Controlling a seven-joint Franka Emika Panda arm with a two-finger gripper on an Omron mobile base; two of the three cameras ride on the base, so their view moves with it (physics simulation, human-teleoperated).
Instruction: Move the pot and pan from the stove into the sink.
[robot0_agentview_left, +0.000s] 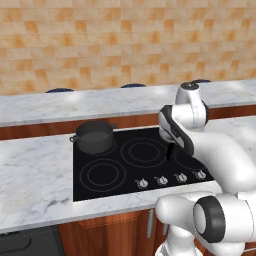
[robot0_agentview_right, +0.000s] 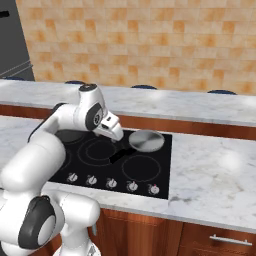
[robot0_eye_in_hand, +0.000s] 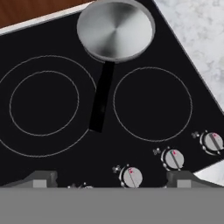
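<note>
- Left base view: the pot (robot0_agentview_left: 93, 136) stands on the far-left burner of the stove (robot0_agentview_left: 107, 175), both loop handles free, nothing touching it. My arm rises on the right and bends over the right half of the cooktop, well apart from the pot. The black pan handle (robot0_agentview_left: 170, 151) shows as a dark strip under my wrist. The knobs (robot0_agentview_left: 162, 180) run along the near edge.
- Right base view: the pan (robot0_agentview_right: 146, 140) sits on the far-right burner, its bowl just beyond my hand and to the right. The pan handle (robot0_agentview_right: 119, 156) runs from the bowl toward the near left, out over the middle of the glass. My hand hangs above that handle, not touching it. No sink is to be seen from here, so I judge the carry will be a long one.
- Hand view: my gripper (robot0_eye_in_hand: 111, 178) is spread wide and empty, one fingertip (robot0_eye_in_hand: 40, 178) low on each side. The pan bowl lies ahead at the top, and the handle points back toward me, ending a little left of the midline between my fingers. Its long axis runs nearly along my line of sight. I judge the pan comes first: I must shift slightly left, descend, and close across the handle's width.
</note>
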